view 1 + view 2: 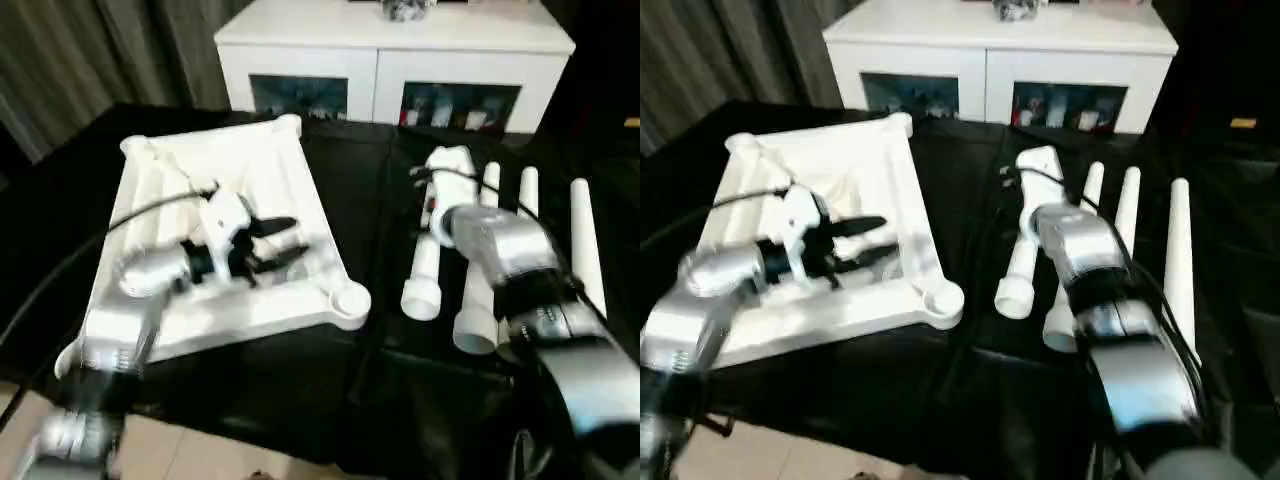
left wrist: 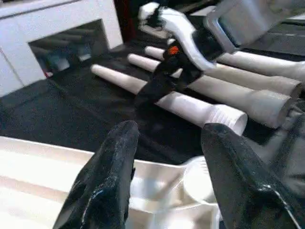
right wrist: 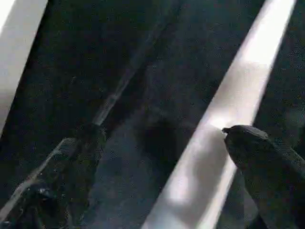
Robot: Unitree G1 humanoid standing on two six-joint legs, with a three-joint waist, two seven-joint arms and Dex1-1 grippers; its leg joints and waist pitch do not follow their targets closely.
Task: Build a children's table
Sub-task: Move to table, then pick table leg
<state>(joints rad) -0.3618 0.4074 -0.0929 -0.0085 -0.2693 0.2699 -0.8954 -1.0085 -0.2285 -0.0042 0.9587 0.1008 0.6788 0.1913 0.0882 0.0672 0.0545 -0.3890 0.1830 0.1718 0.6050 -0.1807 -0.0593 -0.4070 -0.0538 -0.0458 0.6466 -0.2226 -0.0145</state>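
The children's table lies in parts on a black cloth. Its square white top (image 1: 240, 160) rests upside down on the left, ribs up, with a round corner socket (image 1: 350, 298) near the middle. Several white tapered legs (image 1: 478, 300) lie side by side on the right. My left gripper (image 1: 285, 245) hangs over the top's near right part, pointing at that socket, open with nothing between its fingers (image 2: 114, 157). My right gripper (image 1: 425, 200) is above the far ends of the legs, open wide, with one leg (image 3: 224, 109) beneath its fingers.
A white cabinet (image 1: 390, 40) with dark glass doors stands behind the cloth. Grey curtains hang at the back left. A pale floor (image 1: 200, 450) shows past the cloth's near edge. A black cable (image 1: 150, 208) runs along my left arm over the top.
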